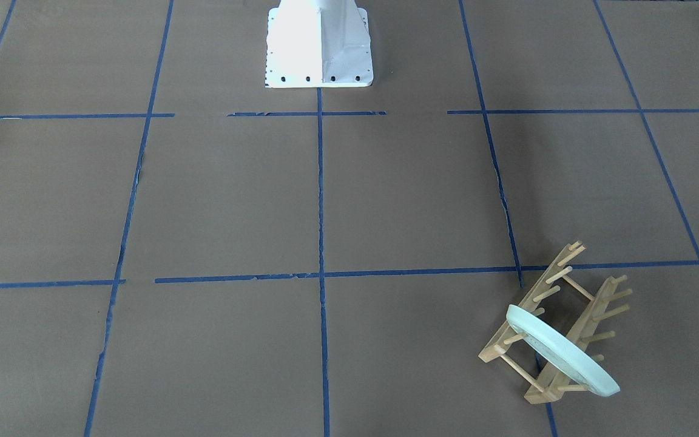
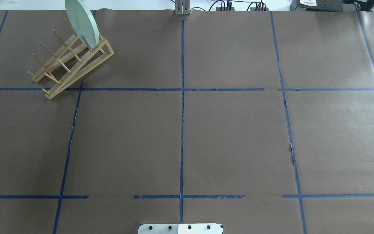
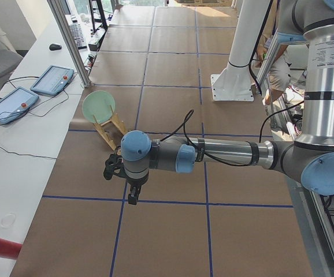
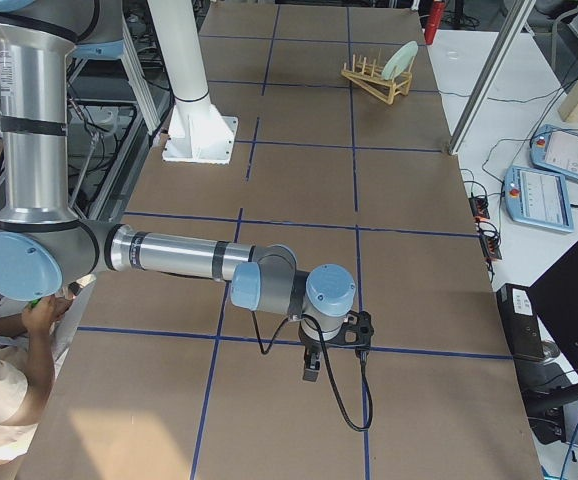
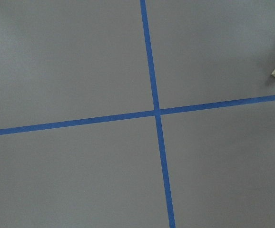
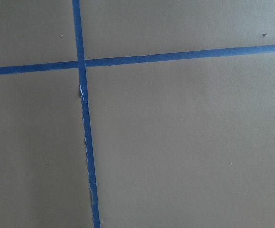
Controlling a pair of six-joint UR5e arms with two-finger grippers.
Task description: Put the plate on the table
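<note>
A table (image 2: 232, 136) covered in brown paper was seen. The plate (image 2: 81, 22) was stood on edge in a wooden rack (image 2: 73, 65) at a far corner, well apart from the left gripper (image 3: 133, 199) and right gripper (image 4: 311, 370), both of which were open. The approach was judged in hand; a reach to the plate was called for.

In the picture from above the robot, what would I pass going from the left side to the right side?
The wooden rack with the plate standing in it → white base at the bottom edge → dark box with a white label at the top edge.
</note>
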